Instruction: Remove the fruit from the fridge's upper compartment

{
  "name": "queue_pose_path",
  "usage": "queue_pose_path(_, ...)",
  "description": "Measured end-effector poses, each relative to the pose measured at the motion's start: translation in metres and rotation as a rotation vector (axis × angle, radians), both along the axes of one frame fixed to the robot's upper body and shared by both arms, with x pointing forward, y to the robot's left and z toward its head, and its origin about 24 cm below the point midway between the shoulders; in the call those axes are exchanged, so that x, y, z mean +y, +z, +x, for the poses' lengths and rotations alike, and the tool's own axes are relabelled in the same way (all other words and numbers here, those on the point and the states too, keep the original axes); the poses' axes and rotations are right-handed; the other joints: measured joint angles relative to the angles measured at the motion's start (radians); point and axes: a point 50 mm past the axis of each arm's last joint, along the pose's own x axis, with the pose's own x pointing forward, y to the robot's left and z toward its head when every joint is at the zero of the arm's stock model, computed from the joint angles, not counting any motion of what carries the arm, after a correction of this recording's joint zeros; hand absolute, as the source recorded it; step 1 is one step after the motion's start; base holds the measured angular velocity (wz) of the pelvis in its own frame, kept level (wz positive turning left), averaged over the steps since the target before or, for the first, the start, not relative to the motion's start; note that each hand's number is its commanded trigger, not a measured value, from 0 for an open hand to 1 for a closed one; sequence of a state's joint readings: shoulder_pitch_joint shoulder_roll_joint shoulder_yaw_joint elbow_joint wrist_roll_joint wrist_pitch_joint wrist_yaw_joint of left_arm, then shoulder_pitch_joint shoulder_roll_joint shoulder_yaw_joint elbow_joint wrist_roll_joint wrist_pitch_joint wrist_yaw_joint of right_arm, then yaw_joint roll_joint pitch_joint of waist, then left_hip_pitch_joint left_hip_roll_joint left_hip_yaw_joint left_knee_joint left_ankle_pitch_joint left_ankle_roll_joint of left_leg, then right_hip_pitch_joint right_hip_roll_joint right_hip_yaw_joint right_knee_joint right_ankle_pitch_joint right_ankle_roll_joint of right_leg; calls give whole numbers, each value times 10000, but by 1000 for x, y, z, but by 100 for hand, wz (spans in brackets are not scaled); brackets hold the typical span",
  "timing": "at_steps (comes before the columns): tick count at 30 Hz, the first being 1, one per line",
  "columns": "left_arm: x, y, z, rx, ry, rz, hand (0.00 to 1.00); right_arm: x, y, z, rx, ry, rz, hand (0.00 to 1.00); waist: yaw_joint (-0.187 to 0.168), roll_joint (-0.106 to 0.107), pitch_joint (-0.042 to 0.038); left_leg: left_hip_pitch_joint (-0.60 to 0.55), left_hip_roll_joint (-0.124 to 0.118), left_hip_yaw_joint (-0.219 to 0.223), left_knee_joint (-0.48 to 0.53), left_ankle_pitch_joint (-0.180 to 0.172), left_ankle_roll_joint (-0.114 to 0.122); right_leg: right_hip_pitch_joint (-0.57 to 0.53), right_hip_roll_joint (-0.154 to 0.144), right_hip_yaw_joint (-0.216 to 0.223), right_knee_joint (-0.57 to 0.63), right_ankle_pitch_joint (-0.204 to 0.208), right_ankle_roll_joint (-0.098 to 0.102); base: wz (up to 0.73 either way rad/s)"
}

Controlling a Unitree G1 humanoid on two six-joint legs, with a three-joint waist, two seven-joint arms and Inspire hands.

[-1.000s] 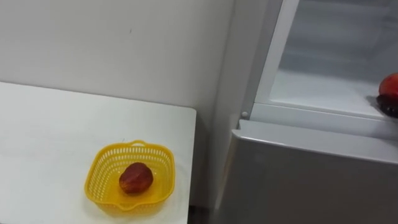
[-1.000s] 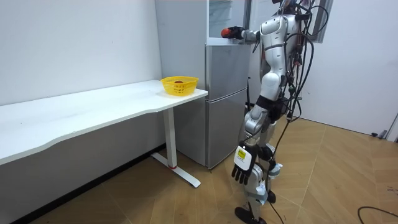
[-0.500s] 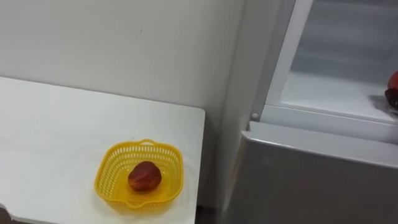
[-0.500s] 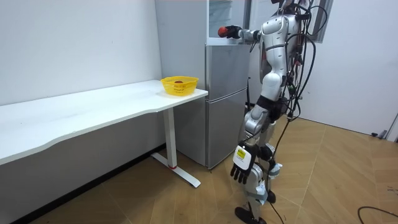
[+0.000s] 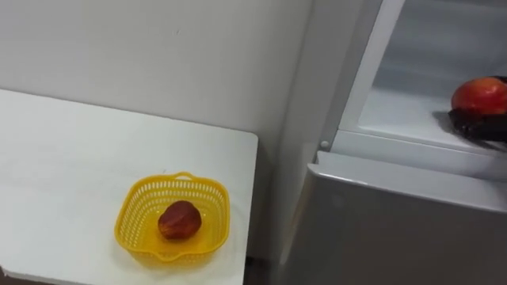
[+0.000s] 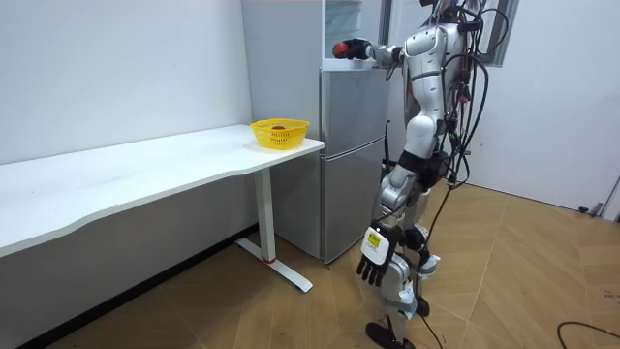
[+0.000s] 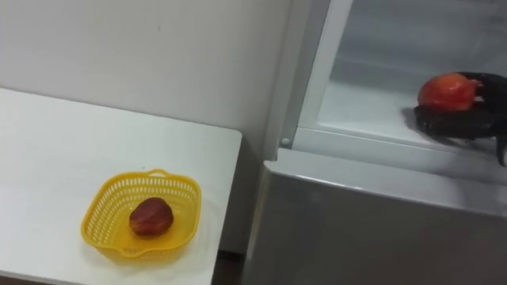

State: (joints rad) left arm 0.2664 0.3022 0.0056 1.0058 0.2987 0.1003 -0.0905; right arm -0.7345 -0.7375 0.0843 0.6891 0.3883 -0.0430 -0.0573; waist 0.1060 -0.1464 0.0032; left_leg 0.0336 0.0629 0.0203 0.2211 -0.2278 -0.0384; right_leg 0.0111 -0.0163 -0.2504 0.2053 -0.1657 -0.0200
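Our right hand (image 7: 459, 120) cups the red fruit (image 7: 446, 90), fingers curled beneath it, just above the upper fridge shelf (image 7: 372, 111) near its front edge. We should keep it level, clear the shelf's lip, and carry it toward the yellow basket (image 7: 103, 210) near the table's (image 7: 47, 158) right edge. Our left hand (image 6: 373, 260) hangs relaxed.

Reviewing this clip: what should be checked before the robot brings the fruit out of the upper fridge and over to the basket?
1. Right hand curled round the red fruit: ok.
2. Firmness of that hold: cannot tell.
3. Upper fridge compartment open, nothing across its front edge: ok.
4. Yellow basket upright on the white table, near the fridge-side edge: ok.
5. Room in the basket beside the darker fruit: probably ok.
6. Left hand hangs open by the leg, away from the fridge: ok.
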Motion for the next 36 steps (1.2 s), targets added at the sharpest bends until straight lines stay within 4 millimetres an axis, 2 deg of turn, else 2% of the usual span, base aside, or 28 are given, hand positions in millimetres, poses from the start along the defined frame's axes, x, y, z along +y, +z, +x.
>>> queue_pose_path(2, -1, 0, 0, -39, -11, -26, 0, 8, 1, -3, -232, 313, -167, 100, -4, 105, -13, 93, 1, 35, 1, 3, 3, 66, -2, 19, 9, 1, 1, -8)
queue_pose_path(4, -2, 0, 1, -156, -20, -71, 0, 20, 1, -9, -560, 600, -501, 100, -11, 242, -82, 168, 11, 37, -11, 5, 3, 123, 9, 17, 4, 0, 2, -7)
queue_pose_path(5, -3, -1, 2, -183, -20, -94, 0, 23, 1, -10, -668, 660, -586, 100, -16, 279, -81, 197, 15, 36, -15, 5, 3, 143, 13, 17, 1, 0, 2, -7)
queue_pose_path(6, -5, -1, 2, -218, -4, -128, 0, 28, 1, -12, -831, 786, -661, 100, -39, 340, -58, 282, 22, 36, -27, 5, 3, 216, 19, 19, -11, 0, 3, -6)
queue_pose_path(8, -7, -2, 3, -287, 5, -159, 0, 35, 1, -16, -1011, 1012, -774, 100, -59, 395, -60, 347, 32, 48, -62, 5, 3, 261, 32, 63, -13, -1, 3, -5)
queue_pose_path(12, -8, -3, 0, -236, 12, -111, 0, 72, 2, -31, -1740, 2286, -1415, 100, -180, 448, -13, 490, 62, 112, -243, 7, -2, 240, 78, 213, 2, -1, 3, -10)
queue_pose_path(15, -10, -3, 2, -392, -24, -158, 0, 92, 2, -42, -2234, 2946, -1380, 100, -221, 448, 2, 466, 16, 124, -239, 7, -2, 227, 34, 225, 31, -3, 6, 1)
queue_pose_path(19, -13, -5, 0, -424, 23, -172, 0, 116, 16, -55, -3294, 3707, -1643, 100, -289, 509, 47, 422, -38, 107, -221, -9, 17, 180, -16, 258, 142, -36, 49, 1)
queue_pose_path(23, -16, -5, -3, -441, 19, -281, 0, 131, 34, -68, -4391, 4439, -1898, 100, -303, 588, 45, 427, -37, 101, -218, -9, 18, 185, -11, 268, 143, -34, 46, 0)
queue_pose_path(24, -17, -6, -5, -417, 38, -317, 0, 136, 37, -72, -4689, 4656, -1867, 100, -310, 636, 70, 479, -36, 101, -223, -9, 18, 243, -5, 276, 134, -34, 47, 0)
queue_pose_path(26, -20, -7, -3, -473, 33, -374, 0, 144, 40, -77, -5103, 4915, -1677, 100, -385, 612, 31, 470, -36, 95, -206, -9, 18, 247, -4, 275, 133, -34, 47, 0)
queue_pose_path(27, -21, -8, -4, -403, 64, -417, 0, 149, 41, -80, -5264, 5114, -1724, 100, -426, 657, 45, 464, -35, 91, -206, -9, 18, 244, -4, 273, 129, -34, 46, 0)
queue_pose_path(31, -22, -9, 0, -370, 66, -460, 0, 159, 33, -95, -5169, 5804, -2292, 100, -405, 713, 24, 466, -30, 87, -207, -10, 18, 243, -3, 270, 129, -34, 47, 0)
queue_pose_path(36, -23, -11, 3, -264, 37, -523, 0, 167, 22, -99, -4719, 6312, -2799, 100, -334, 821, -18, 490, -28, 103, -210, -9, 18, 235, -4, 287, 166, -30, 42, 0)
